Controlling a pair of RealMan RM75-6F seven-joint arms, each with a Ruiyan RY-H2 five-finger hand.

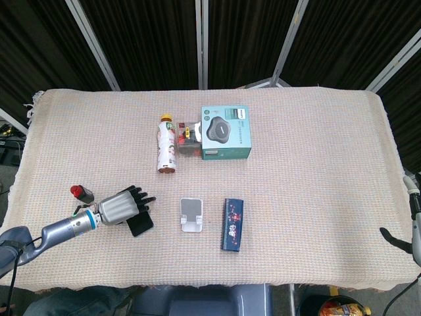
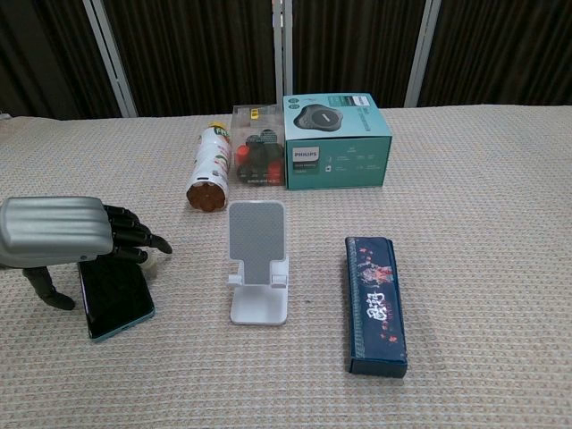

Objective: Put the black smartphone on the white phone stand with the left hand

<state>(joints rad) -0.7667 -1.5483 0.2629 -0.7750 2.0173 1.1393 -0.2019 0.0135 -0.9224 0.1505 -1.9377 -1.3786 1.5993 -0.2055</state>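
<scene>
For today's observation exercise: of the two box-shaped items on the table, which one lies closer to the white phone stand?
The long dark blue box, lying flat just beside the white phone stand. The teal box sits farther back.

Bottle [image 2: 211,167], clear box [image 2: 255,157], teal box [image 2: 335,140], dark case [image 2: 376,304].

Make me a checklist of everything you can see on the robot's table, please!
Surface: table under a beige woven cloth, lying flat.
Job's things: black smartphone flat on the cloth, not on the white phone stand yet; the stand is upright and bare.
Clutter: drink bottle on its side, teal Philips box, clear box of small dark and red things, dark printed box, small red-capped item.
Hands: left hand over the phone's far end, fingers spread, grip not clear; right hand only a dark bit at the head view's edge.
Cables: nothing seen on the table.
Surroundings: black curtains with metal poles.
</scene>
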